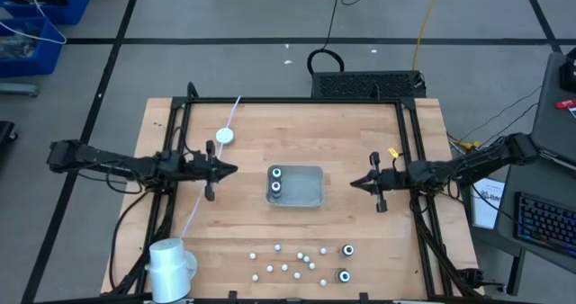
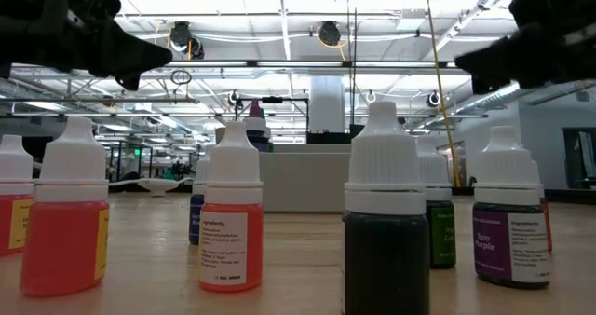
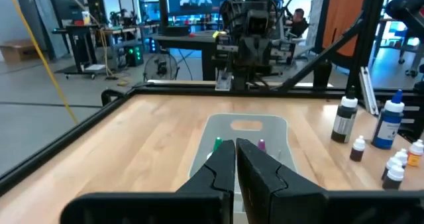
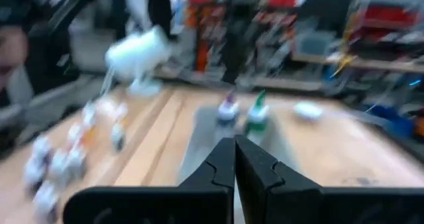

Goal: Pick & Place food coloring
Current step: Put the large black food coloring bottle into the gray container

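Note:
Two food coloring bottles, dark with pale tops, stand in the grey tray (image 1: 306, 196) at mid-table: one (image 1: 277, 173) toward the far side, one (image 1: 276, 190) beside it. Two more stand on the wood near the near edge (image 1: 346, 249) (image 1: 343, 275). My left gripper (image 1: 232, 169) hovers shut to the left of the tray, pointing at it. My right gripper (image 1: 354, 183) hovers shut to the tray's right. In the left wrist view the shut fingers (image 3: 236, 150) hide most of the tray's bottles. The right wrist view shows both bottles (image 4: 228, 110) (image 4: 257, 118) beyond the shut gripper (image 4: 234, 146).
Several small white-capped bottles (image 1: 288, 261) are scattered near the near edge; in the low view they stand close up (image 2: 231, 212). A white cylinder (image 1: 169, 266) stands at the near left corner. A white disc (image 1: 224, 135) with a cord lies far left. Black frame rails (image 1: 180, 160) line both sides.

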Tool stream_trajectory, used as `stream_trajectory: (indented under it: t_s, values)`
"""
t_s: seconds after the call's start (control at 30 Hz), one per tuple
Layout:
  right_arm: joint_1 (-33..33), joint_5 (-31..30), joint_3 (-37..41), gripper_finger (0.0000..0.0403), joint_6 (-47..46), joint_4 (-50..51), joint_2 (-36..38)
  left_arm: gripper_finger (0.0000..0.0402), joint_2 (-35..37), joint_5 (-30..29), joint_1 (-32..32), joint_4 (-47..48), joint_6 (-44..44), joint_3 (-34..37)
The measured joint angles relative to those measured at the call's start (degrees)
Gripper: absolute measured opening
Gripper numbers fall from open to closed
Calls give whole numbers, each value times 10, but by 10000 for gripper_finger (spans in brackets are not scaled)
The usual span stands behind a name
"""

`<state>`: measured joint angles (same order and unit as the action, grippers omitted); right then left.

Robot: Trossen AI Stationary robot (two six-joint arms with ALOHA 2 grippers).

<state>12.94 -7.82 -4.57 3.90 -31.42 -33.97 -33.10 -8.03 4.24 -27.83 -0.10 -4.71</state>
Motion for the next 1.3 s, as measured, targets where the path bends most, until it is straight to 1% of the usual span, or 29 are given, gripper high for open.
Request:
stream_trajectory:
  t_s: [0.03,0.17,0.23,0.3,0.37,0.43,0.53,0.6,0.7,0.83,0.97,1.1,1.17,1.3]
  values:
    - [3,9,-6,0,0,16,-2,21,0,0,1,1,0,0]
    - [26,21,-30,0,-2,19,-11,21,0,0,0,1,0,0]
    - [45,51,-54,0,0,56,-21,21,0,-1,0,1,-1,0]
    - [67,78,-91,0,1,122,-33,21,0,-1,0,1,-1,0]
    - [93,80,-132,2,-3,173,-53,21,0,-1,0,1,-1,0]
    - [121,78,-161,10,-17,190,-79,21,0,-1,0,1,-2,0]
    - [164,76,-196,38,-21,192,-128,21,0,-1,0,4,-2,0]
    - [187,56,-216,67,-22,192,-161,21,0,-1,0,4,-2,0]
    - [215,20,-237,120,-22,190,-210,21,0,-1,0,8,-7,0]
    - [238,22,-241,193,-22,142,-268,21,0,0,0,11,-9,0]
    - [258,31,-241,249,-18,125,-305,21,0,0,0,11,-14,0]
    - [265,-2,-241,277,-33,120,-330,21,0,0,0,11,-13,0]
    - [265,-11,-241,282,-36,110,-344,21,0,0,0,11,-13,0]
    - [266,-8,-242,282,-37,88,-371,21,0,0,0,11,-13,0]
